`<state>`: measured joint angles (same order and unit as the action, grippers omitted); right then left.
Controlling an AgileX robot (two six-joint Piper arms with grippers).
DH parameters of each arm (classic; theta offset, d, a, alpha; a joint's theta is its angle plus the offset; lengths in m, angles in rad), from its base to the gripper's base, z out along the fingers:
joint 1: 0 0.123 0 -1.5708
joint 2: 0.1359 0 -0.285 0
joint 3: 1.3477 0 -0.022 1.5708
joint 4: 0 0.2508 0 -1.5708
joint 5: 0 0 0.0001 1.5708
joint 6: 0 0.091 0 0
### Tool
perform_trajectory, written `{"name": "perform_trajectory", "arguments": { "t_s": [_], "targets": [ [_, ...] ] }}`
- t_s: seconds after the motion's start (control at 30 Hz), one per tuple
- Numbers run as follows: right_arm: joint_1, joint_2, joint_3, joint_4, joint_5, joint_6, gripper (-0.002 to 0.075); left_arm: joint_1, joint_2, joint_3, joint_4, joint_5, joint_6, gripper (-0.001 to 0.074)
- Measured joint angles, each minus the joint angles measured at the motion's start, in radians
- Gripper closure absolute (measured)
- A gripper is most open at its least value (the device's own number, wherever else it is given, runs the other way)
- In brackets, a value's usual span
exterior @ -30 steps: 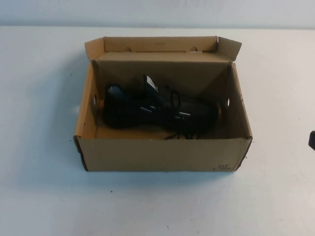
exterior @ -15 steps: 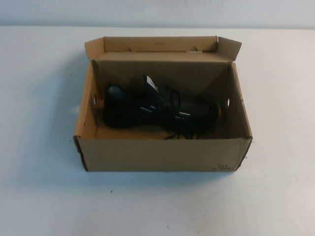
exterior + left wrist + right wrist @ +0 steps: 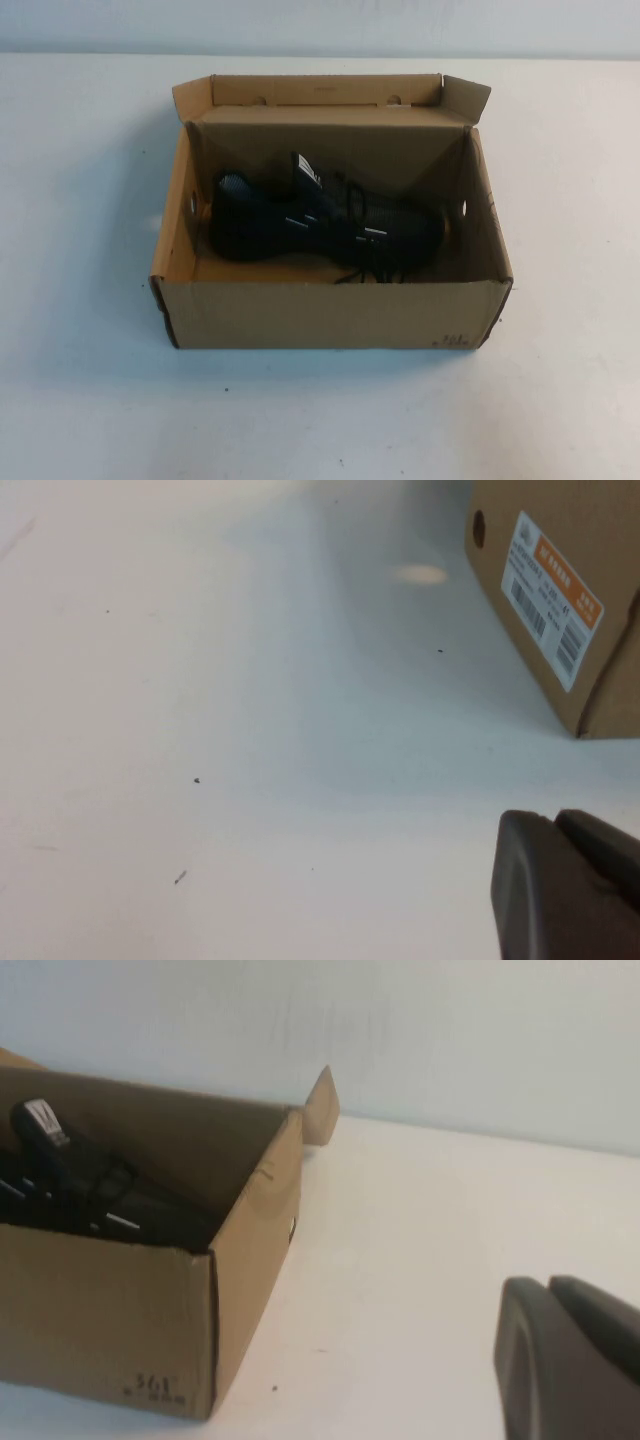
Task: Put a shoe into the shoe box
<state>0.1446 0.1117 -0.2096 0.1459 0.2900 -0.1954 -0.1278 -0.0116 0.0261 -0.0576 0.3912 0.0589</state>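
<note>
The brown cardboard shoe box (image 3: 330,315) stands open at the table's middle, its flap lid upright at the back. The black shoe (image 3: 300,225) lies inside it on its side, heel to the left, white tongue label up. Neither gripper shows in the high view. My left gripper (image 3: 555,820) is shut and empty, low over the table to the left of the box (image 3: 590,520), whose end carries a white and orange label. My right gripper (image 3: 548,1285) is shut and empty to the right of the box (image 3: 100,1310), apart from it; the shoe (image 3: 90,1195) shows inside.
White table (image 3: 90,400) all round the box, with a pale wall (image 3: 320,25) behind. Small dark specks (image 3: 196,780) lie on the table surface to the left of the box.
A dark bit of my right gripper at the high view's right edge one second ago has withdrawn out of view. The box and shoe have not moved.
</note>
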Motion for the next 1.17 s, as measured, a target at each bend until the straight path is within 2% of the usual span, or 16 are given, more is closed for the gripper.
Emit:
{"name": "perform_trajectory", "arguments": {
  "t_s": [0.3, 0.57, 1.17],
  "targets": [
    [0.000, -0.119, 0.230, 0.050, -0.027, 0.000, 0.0742, 0.000, 0.000, 0.000, 0.000, 0.000, 0.000, 0.0736],
    [-0.002, -0.119, 0.235, 0.052, 0.071, 0.000, 0.0742, 0.000, 0.000, 0.000, 0.000, 0.000, 0.000, 0.0736],
    [-0.002, -0.119, 0.235, 0.052, 0.072, 0.000, 0.0742, 0.000, 0.000, 0.000, 0.000, 0.002, 0.000, 0.0736]
  ]
}}
